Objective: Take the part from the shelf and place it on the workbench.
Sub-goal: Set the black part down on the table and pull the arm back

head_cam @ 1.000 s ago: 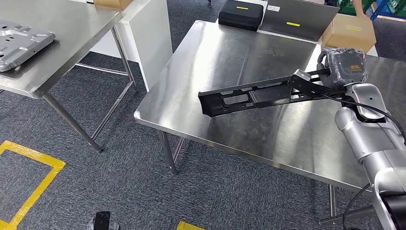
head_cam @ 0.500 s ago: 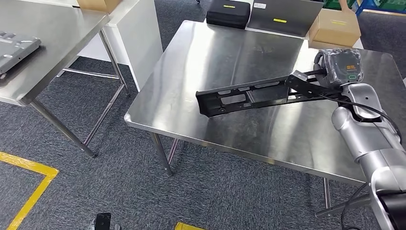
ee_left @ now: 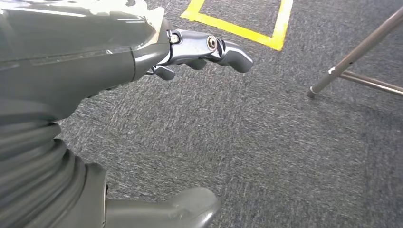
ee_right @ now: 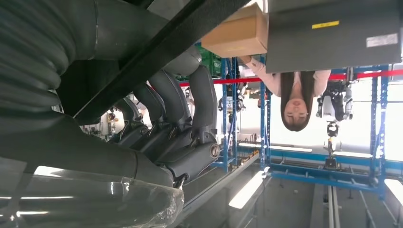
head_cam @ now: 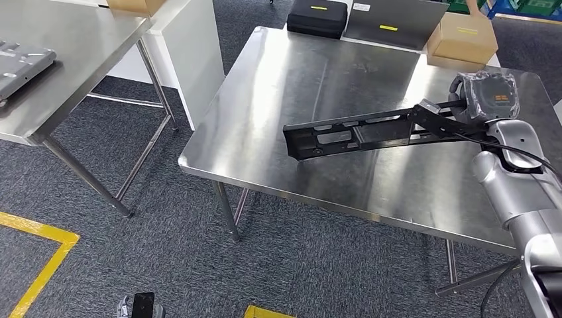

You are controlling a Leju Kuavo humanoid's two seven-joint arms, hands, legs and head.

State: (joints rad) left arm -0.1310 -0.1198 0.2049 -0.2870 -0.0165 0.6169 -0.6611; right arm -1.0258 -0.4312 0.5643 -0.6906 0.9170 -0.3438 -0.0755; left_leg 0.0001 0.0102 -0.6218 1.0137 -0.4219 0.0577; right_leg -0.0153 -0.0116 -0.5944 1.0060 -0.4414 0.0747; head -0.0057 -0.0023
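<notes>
Right hand [head_cam: 489, 97] fingers [ee_right: 199, 102] clasping black part [head_cam: 351, 134] above workbench [head_cam: 278, 86], left hand [ee_left: 119, 52] fingers spread, free

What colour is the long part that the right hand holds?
Black; the part shows best in the head view.

Right robot hand [head_cam: 487, 96] gripping, arm extended forward; left robot hand [ee_left: 190, 52] hanging, fingers loosely apart, holding nothing.

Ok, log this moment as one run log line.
phase: carry | right hand: holds black part over workbench, not set down | left hand: holds nothing, above carpet
</notes>
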